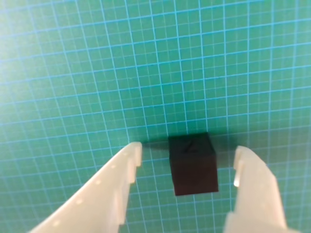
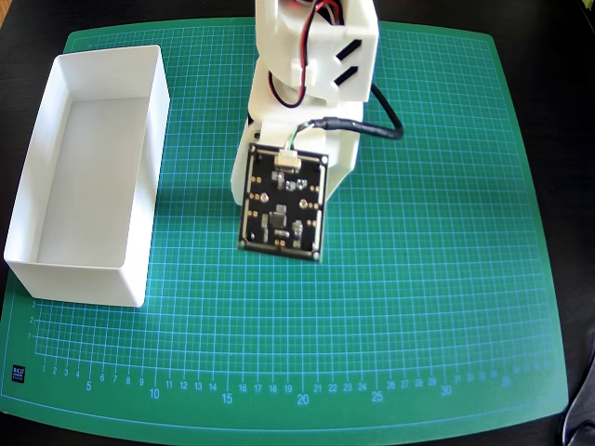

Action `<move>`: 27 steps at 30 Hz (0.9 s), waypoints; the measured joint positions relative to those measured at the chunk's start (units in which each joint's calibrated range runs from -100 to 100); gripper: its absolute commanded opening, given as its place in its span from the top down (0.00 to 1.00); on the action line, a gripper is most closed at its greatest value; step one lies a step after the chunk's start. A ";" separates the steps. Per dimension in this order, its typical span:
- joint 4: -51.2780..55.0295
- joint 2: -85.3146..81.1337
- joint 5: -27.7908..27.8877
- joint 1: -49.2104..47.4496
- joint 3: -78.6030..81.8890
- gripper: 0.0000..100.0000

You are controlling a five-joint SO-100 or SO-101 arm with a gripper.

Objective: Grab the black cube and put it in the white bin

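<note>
Between the two pale fingers (image 1: pixel 127 167) of the gripper (image 1: pixel 188 158) in the wrist view: the black cube (image 1: pixel 193 164), resting on the green gridded mat (image 1: pixel 97 73), clear gaps on both sides, nothing gripped. Gripper spread wide, wider than the cube; left finger tip apart from the cube's left face, right finger apart from its right face, neither touching.

Seen from overhead: cube hidden beneath the arm (image 2: pixel 311 65) and the dark circuit board (image 2: pixel 284 203) of the wrist camera, so placed near the mat's middle, toward the far edge. Red and black wires (image 2: pixel 279 93) looped over the arm's white housing. Along the mat's left edge, near the far left corner: the white bin (image 2: pixel 139 167), long side parallel to that edge, well apart from the arm, open top, bare inside. Mat (image 2: pixel 418 307) laid over a dark surface (image 2: pixel 576 111).
</note>
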 measured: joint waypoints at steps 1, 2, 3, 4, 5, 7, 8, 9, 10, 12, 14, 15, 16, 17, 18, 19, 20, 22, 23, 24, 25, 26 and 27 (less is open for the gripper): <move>0.00 0.00 0.00 0.00 0.00 0.74; 0.00 0.00 0.00 -0.09 0.00 0.74; 0.00 0.00 0.00 0.09 0.00 0.74; 0.00 0.00 0.00 0.52 0.00 0.75; 0.00 0.00 0.00 1.05 0.00 0.78; 0.00 0.00 0.00 1.48 0.00 0.83; 0.00 0.00 0.00 1.40 0.00 0.86; 0.00 0.00 0.00 1.31 0.00 0.88; 0.00 0.00 0.00 1.13 0.00 0.89; 0.00 0.00 0.00 1.13 0.00 0.92; 0.00 0.00 0.00 1.57 0.00 0.93; 0.00 0.00 0.00 1.66 0.00 0.93; 0.00 0.00 0.00 1.66 0.00 0.94; 0.00 0.00 0.00 1.66 0.00 0.94; 0.00 0.00 0.00 1.66 0.00 0.95; 0.00 0.00 0.00 1.66 0.00 0.96; 0.00 0.00 0.00 1.66 0.00 0.97; 0.00 0.00 0.00 1.66 0.00 0.99; 0.00 0.00 0.00 1.66 0.00 0.99; 0.00 0.00 0.00 1.66 0.00 0.99; 0.00 0.00 0.00 1.66 0.00 0.99; 0.00 0.00 0.00 1.66 0.00 0.99; 0.17 0.00 0.00 1.66 0.00 0.99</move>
